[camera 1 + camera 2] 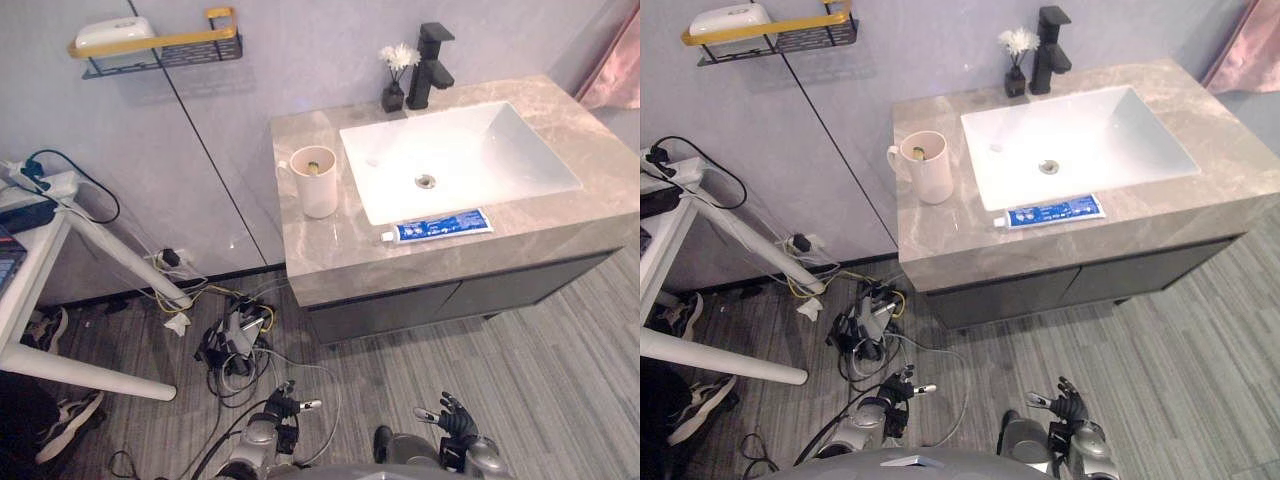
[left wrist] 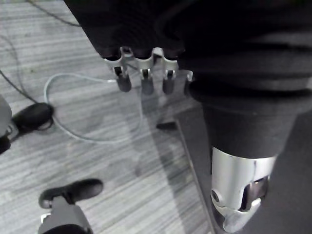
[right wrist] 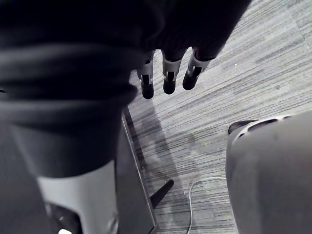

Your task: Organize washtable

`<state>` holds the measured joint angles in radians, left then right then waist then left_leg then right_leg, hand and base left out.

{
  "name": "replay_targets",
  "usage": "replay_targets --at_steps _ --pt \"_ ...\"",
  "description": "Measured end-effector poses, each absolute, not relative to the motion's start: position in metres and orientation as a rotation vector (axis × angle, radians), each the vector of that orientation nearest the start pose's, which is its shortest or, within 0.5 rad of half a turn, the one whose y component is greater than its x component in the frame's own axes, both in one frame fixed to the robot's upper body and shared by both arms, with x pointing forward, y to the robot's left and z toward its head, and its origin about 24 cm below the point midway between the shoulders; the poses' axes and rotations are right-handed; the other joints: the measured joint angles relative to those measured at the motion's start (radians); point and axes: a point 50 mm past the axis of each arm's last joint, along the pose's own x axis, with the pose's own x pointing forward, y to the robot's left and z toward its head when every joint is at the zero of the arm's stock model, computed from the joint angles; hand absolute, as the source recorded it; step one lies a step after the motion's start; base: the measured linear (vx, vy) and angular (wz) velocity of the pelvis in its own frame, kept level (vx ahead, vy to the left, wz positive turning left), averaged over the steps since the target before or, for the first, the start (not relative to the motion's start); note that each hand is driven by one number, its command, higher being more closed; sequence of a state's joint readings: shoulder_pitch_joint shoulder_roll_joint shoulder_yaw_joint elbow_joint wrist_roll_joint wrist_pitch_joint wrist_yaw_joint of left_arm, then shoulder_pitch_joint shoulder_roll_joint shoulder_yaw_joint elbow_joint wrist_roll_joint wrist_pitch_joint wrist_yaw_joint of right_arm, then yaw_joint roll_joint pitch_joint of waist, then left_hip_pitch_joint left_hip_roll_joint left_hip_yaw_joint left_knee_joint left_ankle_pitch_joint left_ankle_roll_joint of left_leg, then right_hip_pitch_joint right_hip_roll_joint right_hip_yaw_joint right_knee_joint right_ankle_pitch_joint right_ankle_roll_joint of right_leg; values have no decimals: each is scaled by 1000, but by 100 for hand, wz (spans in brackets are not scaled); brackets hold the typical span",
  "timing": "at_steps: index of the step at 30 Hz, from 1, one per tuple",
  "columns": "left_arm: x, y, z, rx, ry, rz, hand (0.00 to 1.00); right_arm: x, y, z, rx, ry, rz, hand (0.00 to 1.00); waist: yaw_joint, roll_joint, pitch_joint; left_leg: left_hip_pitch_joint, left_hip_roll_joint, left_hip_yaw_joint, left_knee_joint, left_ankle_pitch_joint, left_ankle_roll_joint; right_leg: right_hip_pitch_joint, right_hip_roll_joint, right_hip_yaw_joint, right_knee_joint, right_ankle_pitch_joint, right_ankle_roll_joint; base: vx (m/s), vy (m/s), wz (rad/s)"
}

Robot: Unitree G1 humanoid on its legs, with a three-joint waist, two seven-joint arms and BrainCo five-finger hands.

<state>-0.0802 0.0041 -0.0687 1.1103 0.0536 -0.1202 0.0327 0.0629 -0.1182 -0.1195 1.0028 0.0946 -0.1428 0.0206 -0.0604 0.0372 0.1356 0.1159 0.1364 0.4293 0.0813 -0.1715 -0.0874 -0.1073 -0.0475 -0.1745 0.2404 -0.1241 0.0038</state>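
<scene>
Left eye view shows the task not yet begun. The left robot hand (image 1: 283,405) and right robot hand (image 1: 455,418) hang low over the floor, well apart from the worktop (image 1: 330,255). Both have relaxed, spread fingers and hold nothing, as each wrist view also shows.

The toothpaste tube (image 1: 438,226) lies flat between the front rim of the sink basin (image 1: 480,150) and the worktop's front edge, with its white cap pointing towards the mug (image 1: 316,181). The mug stands upright to the left of the basin with something small and yellowish inside, too small to name. A black faucet (image 1: 432,65) and a small vase of flowers (image 1: 396,80) stand at the back.

The likely first step is putting the tube into the mug. The robot should come closer before reaching. The right robot hand is best placed to pinch the tube across its middle and lift it straight up, because sliding it could tip it off the front edge. The left robot hand could steady the mug.
</scene>
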Motion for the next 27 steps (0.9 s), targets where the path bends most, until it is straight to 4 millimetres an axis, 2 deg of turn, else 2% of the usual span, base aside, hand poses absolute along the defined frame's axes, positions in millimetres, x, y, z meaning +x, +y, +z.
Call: replay_targets --at_steps 3,6,12,14,15,16,17,18,19,20,22,23,24,25,27 --pt "153 140 -148 112 924 -81 0 118 -213 -148 36 923 -216 0 14 -6 -5 -5 2 -6 -7 11 -2 20 8 -5 -67 41 3 -3 18 4" --pt "143 145 -153 120 959 -74 0 117 -212 -149 37 929 -216 0 15 -11 -9 0 -6 -14 -7 13 -4 53 5 -8 -117 67 12 -20 60 9" --pt "134 158 -155 141 983 -47 0 116 -204 -150 53 933 -201 0 20 -24 -11 -6 -15 -31 12 23 0 68 -11 -25 -123 77 18 -46 24 12" --pt "133 168 -155 142 987 -13 0 116 -199 -151 60 939 -188 0 27 -47 -9 -47 -3 -28 109 15 -4 67 -25 -22 -115 61 12 -111 -54 -2" --pt "134 174 -154 152 980 -3 0 114 -195 -153 58 948 -174 0 44 -58 -1 -99 25 -29 249 -3 -4 69 -27 -13 -107 48 5 -166 -105 -19" --pt "137 177 -152 150 967 12 0 113 -196 -154 51 959 -167 0 59 -58 3 -163 68 -33 416 -11 -1 73 -18 -1 -92 42 -1 -187 -111 -27" --pt "137 178 -152 142 963 24 0 113 -197 -154 47 960 -167 0 66 -52 7 -192 89 -44 495 -8 -1 76 -11 3 -82 37 -4 -214 -86 -34" --pt "139 179 -151 131 951 40 0 114 -199 -153 40 953 -162 0 71 -35 19 -240 117 -89 607 4 1 88 1 8 -58 23 -4 -167 -58 -22" --pt "138 179 -151 132 951 44 0 114 -201 -152 37 949 -163 0 70 -36 22 -252 118 -113 636 10 1 89 1 11 -47 17 -4 -144 -14 -21" --pt "138 178 -151 130 951 44 0 115 -204 -151 34 944 -171 0 68 -25 23 -255 110 -136 648 1 6 97 -8 19 -39 10 -2 -67 53 -13" --pt "138 175 -151 122 949 42 0 115 -207 -150 41 938 -186 0 68 -16 27 -255 81 -131 548 -32 10 91 -25 26 -41 8 2 -69 84 -8" --pt "139 173 -151 107 947 49 0 115 -208 -150 43 934 -190 0 69 -9 25 -236 56 -136 415 -32 4 73 -30 32 -42 7 12 -58 119 -15" --pt "134 170 -153 81 960 64 0 115 -211 -148 36 922 -191 0 71 17 15 -221 51 -150 269 -53 -14 49 -9 42 -40 14 25 -2 166 -23" --pt "131 171 -154 80 968 68 0 117 -212 -148 31 918 -190 0 71 23 13 -227 47 -149 263 -50 -13 44 -9 60 -38 19 33 80 190 -22" --pt "128 177 -154 93 979 80 0 116 -211 -148 34 923 -192 0 72 -3 11 -226 9 -135 228 -56 -5 31 -29 96 -42 31 52 140 181 -14"
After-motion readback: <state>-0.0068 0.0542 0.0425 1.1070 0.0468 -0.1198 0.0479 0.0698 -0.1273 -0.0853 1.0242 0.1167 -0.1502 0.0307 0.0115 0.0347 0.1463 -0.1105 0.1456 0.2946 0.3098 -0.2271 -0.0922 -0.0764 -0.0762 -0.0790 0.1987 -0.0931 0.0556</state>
